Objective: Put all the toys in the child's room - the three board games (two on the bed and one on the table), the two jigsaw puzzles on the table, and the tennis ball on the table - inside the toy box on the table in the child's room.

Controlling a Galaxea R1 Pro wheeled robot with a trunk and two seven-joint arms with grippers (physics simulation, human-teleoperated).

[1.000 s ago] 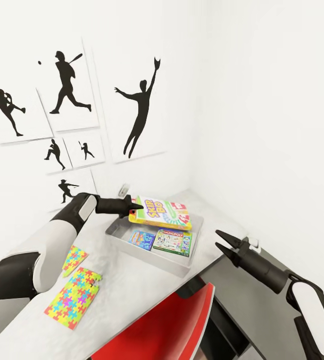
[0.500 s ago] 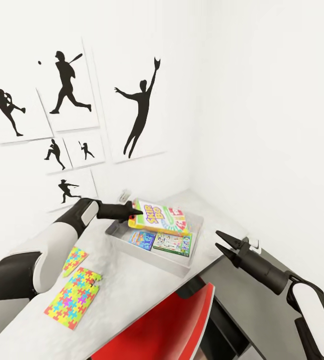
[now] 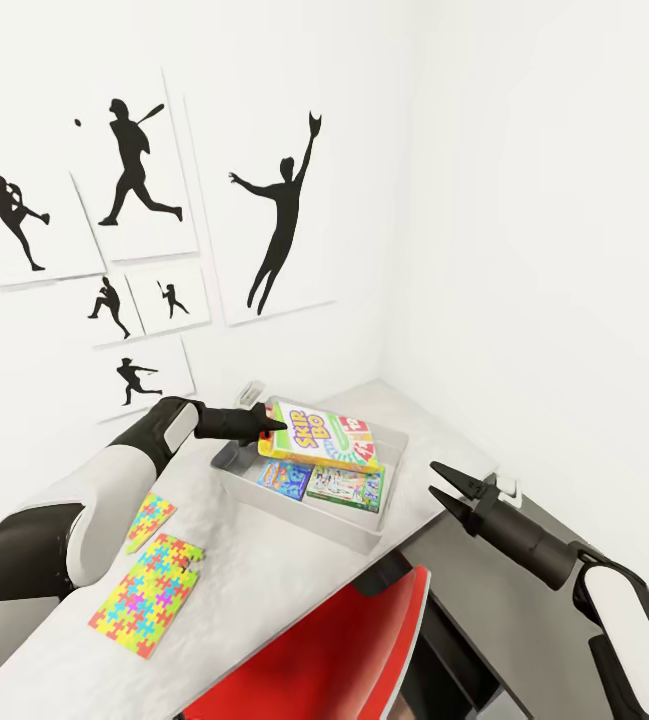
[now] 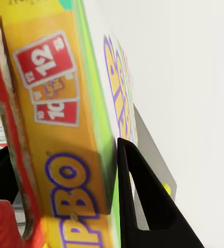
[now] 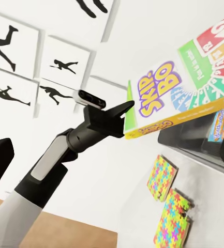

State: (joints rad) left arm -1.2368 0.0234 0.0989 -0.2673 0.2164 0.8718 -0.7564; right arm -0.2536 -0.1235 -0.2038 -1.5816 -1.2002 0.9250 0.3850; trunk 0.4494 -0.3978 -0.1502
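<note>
Over the toy box (image 3: pixel 364 530) — SKIP-BO game (image 3: pixel 326 436) lower, left gripper (image 3: pixel 267 427) clamped.

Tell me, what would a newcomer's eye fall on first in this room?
Probably the bright SKIP-BO box, pinched at its edge by the left gripper and tilted over the grey toy box, where two smaller game boxes lie. Black sports-silhouette prints cover the wall behind. Two multicoloured jigsaw puzzles sit on the pale table nearer the robot.

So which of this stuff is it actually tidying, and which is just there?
Part of the job:
- SKIP-BO box, held in the left tool
- blue game box and green-and-white game box, in the toy box
- two jigsaw puzzles, on the table

Just there:
- red chair
- sports-silhouette prints
</note>
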